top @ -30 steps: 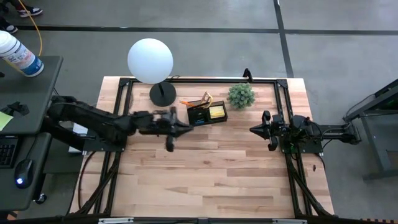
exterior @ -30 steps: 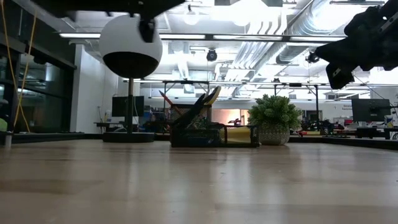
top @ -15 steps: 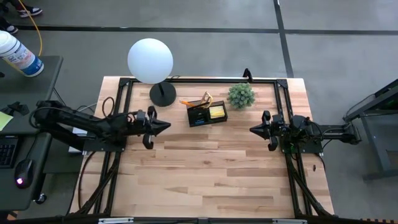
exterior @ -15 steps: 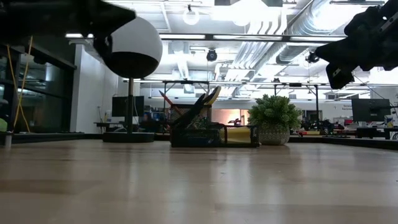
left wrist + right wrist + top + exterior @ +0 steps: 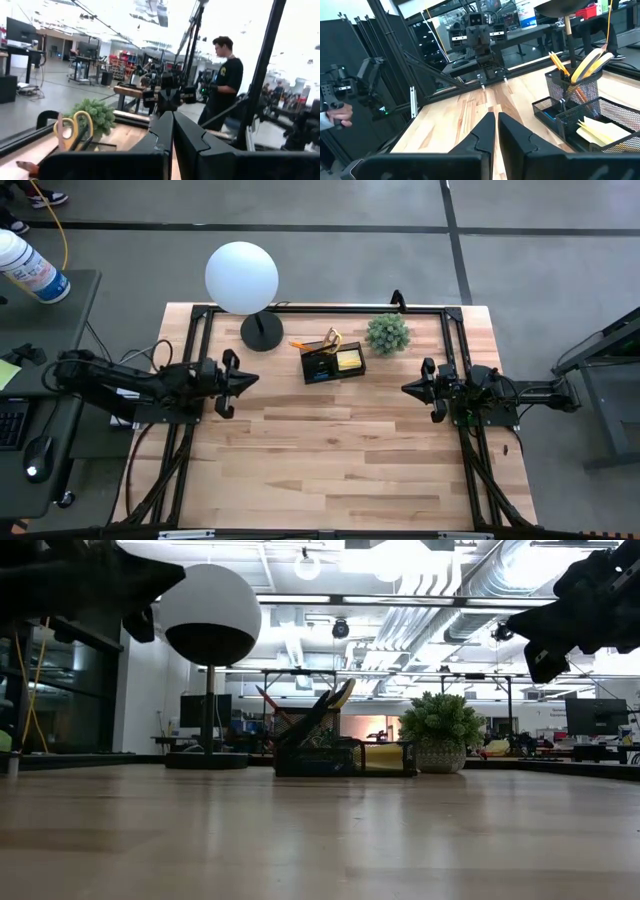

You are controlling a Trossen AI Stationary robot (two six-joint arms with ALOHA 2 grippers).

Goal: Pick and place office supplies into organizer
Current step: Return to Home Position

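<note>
The black mesh organizer point(image 5: 333, 363) stands at the table's far middle. Yellow-handled scissors point(image 5: 332, 338) and orange pencils point(image 5: 297, 344) stick up out of its cup. A yellow sticky-note pad point(image 5: 348, 360) and a blue eraser point(image 5: 320, 375) lie in its trays. The right wrist view shows the organizer point(image 5: 580, 112), scissors point(image 5: 592, 62) and pad point(image 5: 600, 131) close by. My left gripper point(image 5: 245, 377) hovers shut at the table's left side, pointing toward the organizer and well short of it. My right gripper point(image 5: 405, 388) hovers shut at the right side, holding nothing.
A white globe lamp point(image 5: 241, 277) on a black base point(image 5: 261, 332) stands left of the organizer, a small green plant point(image 5: 387, 333) right of it. Black frame rails point(image 5: 320, 308) run along the table's edges. A person point(image 5: 225, 75) stands beyond the table.
My left arm has drawn back from beside the organizer toward the table's left edge and has sunk a little. The organizer and its contents have stayed where they were.
</note>
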